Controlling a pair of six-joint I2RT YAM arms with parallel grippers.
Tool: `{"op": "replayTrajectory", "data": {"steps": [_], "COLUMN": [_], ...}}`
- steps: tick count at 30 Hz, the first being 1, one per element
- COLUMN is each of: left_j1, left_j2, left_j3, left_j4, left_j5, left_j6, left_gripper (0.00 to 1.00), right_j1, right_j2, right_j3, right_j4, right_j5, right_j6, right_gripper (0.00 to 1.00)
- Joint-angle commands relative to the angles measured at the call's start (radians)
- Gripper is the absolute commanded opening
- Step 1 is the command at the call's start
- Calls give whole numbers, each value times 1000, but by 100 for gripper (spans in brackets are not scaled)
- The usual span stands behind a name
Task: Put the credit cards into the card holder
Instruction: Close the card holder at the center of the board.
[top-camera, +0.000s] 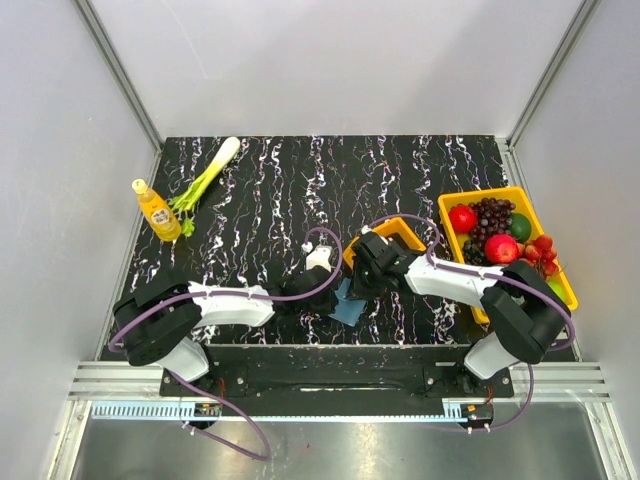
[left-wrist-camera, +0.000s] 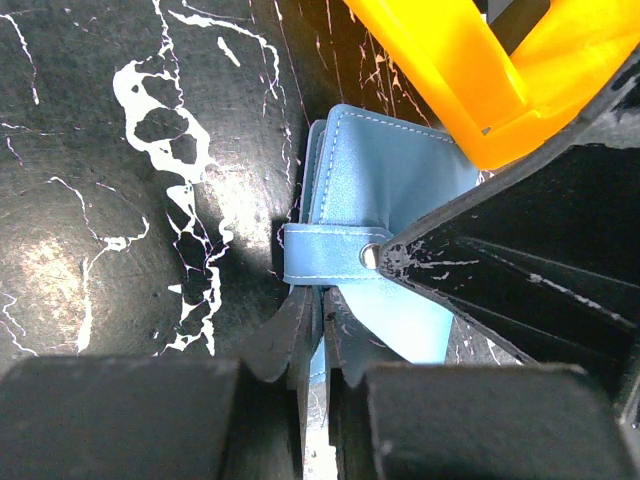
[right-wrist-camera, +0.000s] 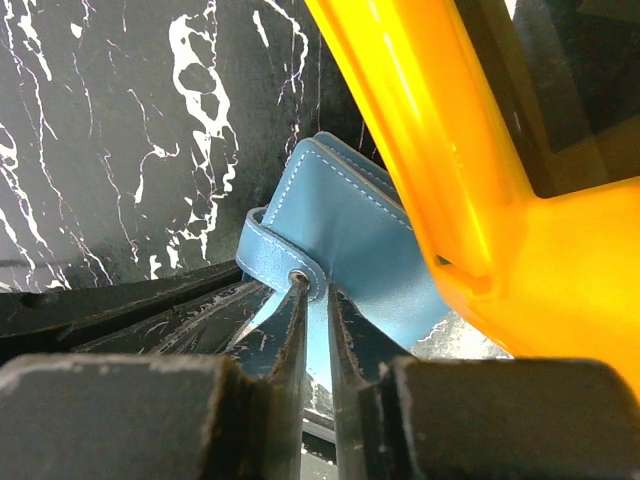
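Observation:
The blue card holder (top-camera: 350, 308) lies on the black marbled table, just in front of the small orange tray (top-camera: 400, 232). My left gripper (top-camera: 318, 293) reaches it from the left. In the left wrist view the left gripper (left-wrist-camera: 322, 320) is shut on a thin light-blue flap of the card holder (left-wrist-camera: 385, 180), below its snap strap (left-wrist-camera: 325, 252). My right gripper (top-camera: 357, 285) comes in from the right. In its wrist view the right gripper (right-wrist-camera: 315, 297) stands slightly open, with its tips at the strap (right-wrist-camera: 275, 255) of the card holder (right-wrist-camera: 350, 220). No credit cards show in any view.
The orange tray (right-wrist-camera: 430, 130) sits hard against the card holder's far side. A big yellow bin (top-camera: 482, 193) of fruit stands at the right edge. An orange bottle (top-camera: 157, 210) and a green leek (top-camera: 205, 180) lie at the back left.

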Motion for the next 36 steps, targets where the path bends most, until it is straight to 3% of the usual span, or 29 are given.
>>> {"op": "replayTrajectory", "data": {"steps": [1,5,7,12,36], "left_j1": [-1,-1,-1,-1,-1], "left_j2": [57,59,62,60,62], "left_j3": [-18,-14,-13,-16,-16], "left_j4": [-116,-117,-116,-116,-111], "left_j5": [-36,-34,-33,-33,-30], "left_j6": [14,17,19,19,20], "left_gripper": [0,0,0,0,0], "right_j1": [-7,-7,-6,-7,-13], "right_j2": [-31,-6,4,8,0], "right_j3": [-5,-5,-4,-5,-24], "right_j4": [-37,-16,-2,18,108], "right_j5": [57,40,23,14,-32], "right_j6": [-24,-20,-17,-14,11], "right_gripper": [17,15,21,24,26]}}
